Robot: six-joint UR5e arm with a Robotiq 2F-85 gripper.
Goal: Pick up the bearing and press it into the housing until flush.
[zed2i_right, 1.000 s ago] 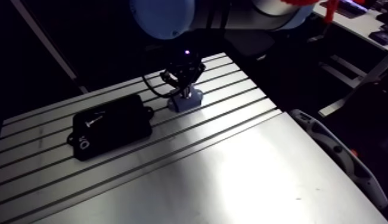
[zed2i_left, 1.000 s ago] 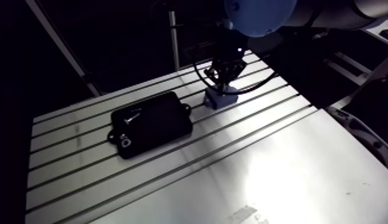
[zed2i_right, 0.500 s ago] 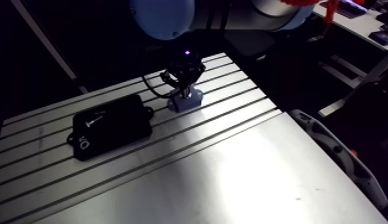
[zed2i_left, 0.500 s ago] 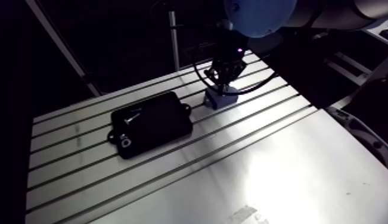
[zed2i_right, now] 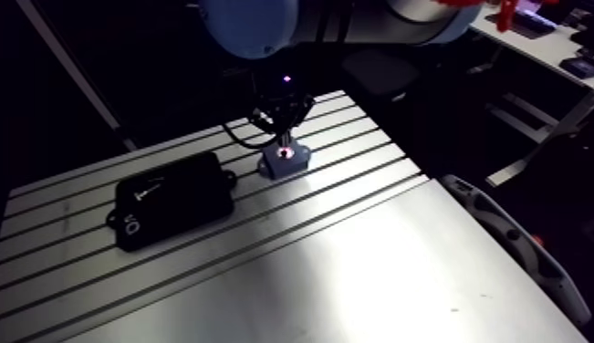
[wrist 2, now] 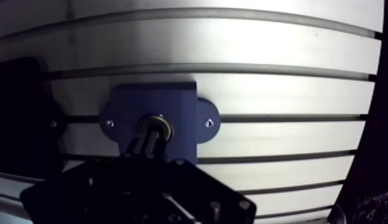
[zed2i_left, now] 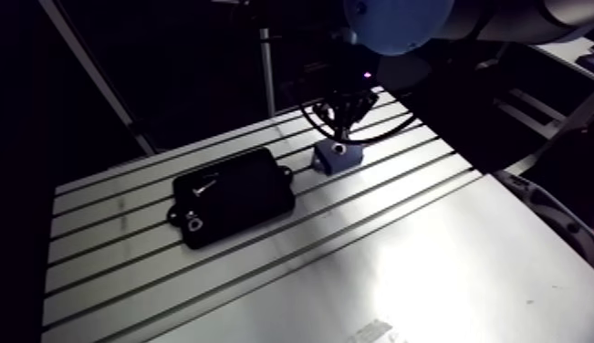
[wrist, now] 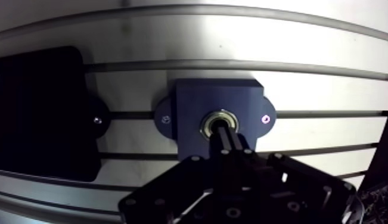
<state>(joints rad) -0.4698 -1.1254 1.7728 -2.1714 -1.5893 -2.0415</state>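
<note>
Bearing (wrist: 229, 121), is that it, the little metal ring in the blue block?
— Yes. It sits in the bore of the housing (wrist: 217, 95), out on the slotted table (wrist: 232, 36). It looks about level with the block's face, though I can't swear to flush from here.
— And the gripper (wrist: 220, 132)?
— Right above it, fingers pinched together with nothing between them, tips hiding the ring's middle.
— How would it handle, if it had to come out?
— Steel, I'd guess: hard, stiff, light, smooth enough to slip. I'd take it across the outer ring and push on that ring squarely, or it could cock in the bore.
— Any maker's name on anything?
— None I can read. The housing is plain, and the black tray (wrist: 35, 113) beside it holds a silvery bolt-like part and a small metal ring.
</note>
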